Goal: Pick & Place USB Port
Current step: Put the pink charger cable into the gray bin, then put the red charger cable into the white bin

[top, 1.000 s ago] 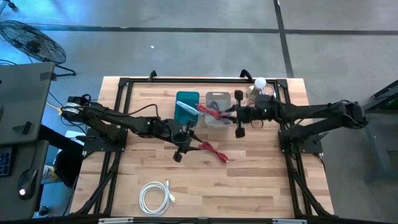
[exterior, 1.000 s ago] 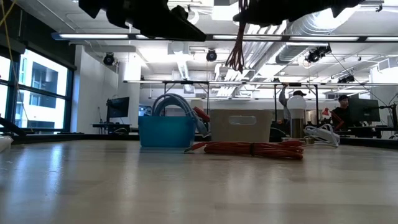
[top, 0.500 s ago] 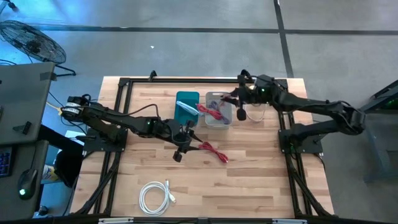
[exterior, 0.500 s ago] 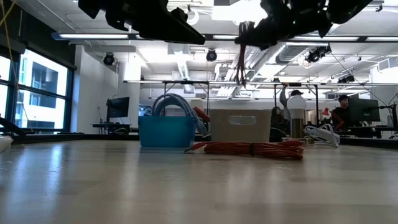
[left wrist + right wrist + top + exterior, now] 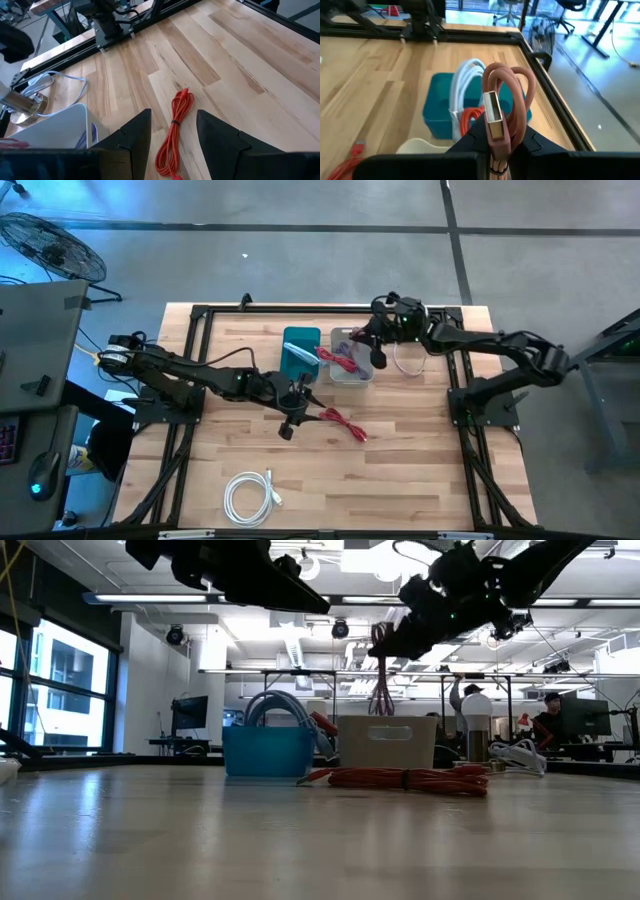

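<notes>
The right gripper point(image 5: 497, 142) is clamped on a red cable point(image 5: 502, 95) above the white bin point(image 5: 349, 366). The left gripper point(image 5: 172, 132) hangs with fingers apart above a red coil point(image 5: 176, 125) on the table point(image 5: 420, 460).

Lower end of the brown cable point(image 5: 501, 107) hidden between the right tool's point(image 5: 492, 141) fingers, white bin's point(image 5: 60, 127) contents cut off

Overhead, tabletop and right wrist views share the blue bin point(image 5: 300, 352).

Upper right of the frame, the right gripper point(image 5: 385, 640) dangles a dark red cable point(image 5: 381, 690) above the white bin point(image 5: 387, 742); a blue bin point(image 5: 268, 751) stands left, red cable point(image 5: 405, 780) lying in front
</notes>
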